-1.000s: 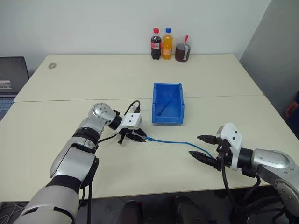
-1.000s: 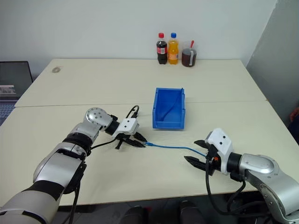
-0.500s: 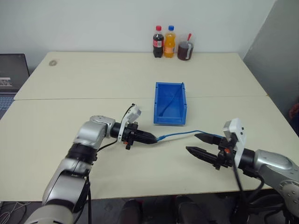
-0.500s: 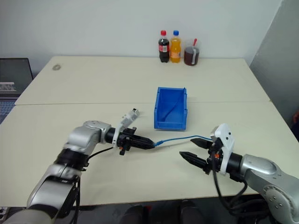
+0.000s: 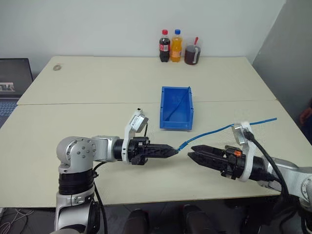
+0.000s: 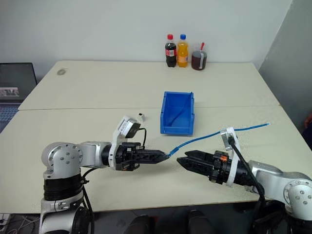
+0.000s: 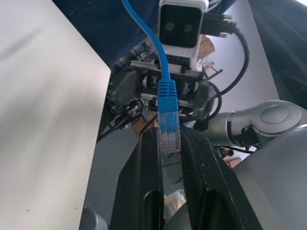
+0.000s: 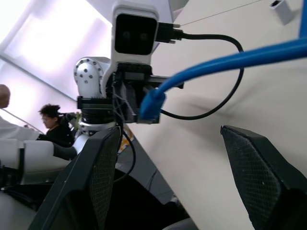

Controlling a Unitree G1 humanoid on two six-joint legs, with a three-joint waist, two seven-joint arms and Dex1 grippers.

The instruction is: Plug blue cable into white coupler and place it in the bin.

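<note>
Left eye view shows our left pincer (image 5: 174, 151) pressed together on the plug end of the blue cable (image 5: 214, 129), lifted up off the table (image 5: 97, 78) in front of the bin (image 5: 175, 107). A second ago that pincer was down low on the table, pinching the cable where it lay flat. Now the arm has pulled back and turned, so the pincer points sideways at our right pincer (image 5: 191, 151), and the two tips nearly meet, just in front of the bin. The right pincer came up too and turned to face the left one. Its fingers are spread wide and hold nothing. The cable now hangs in the air. It runs from the left pincer past the right arm and sticks out beyond it, on the bin's right. In the left wrist view we see the clear plug of the cable (image 7: 168, 132) sitting between the two black fingers. The white coupler (image 5: 140, 112) sits alone on the table, just left of the bin, and no pincer touches it. The bin looks like it has nothing of ours in it yet. We think this means the cable is picked up well, but the plugging is not started. The right pincer probably needs to take the cable from the left one next.
</note>
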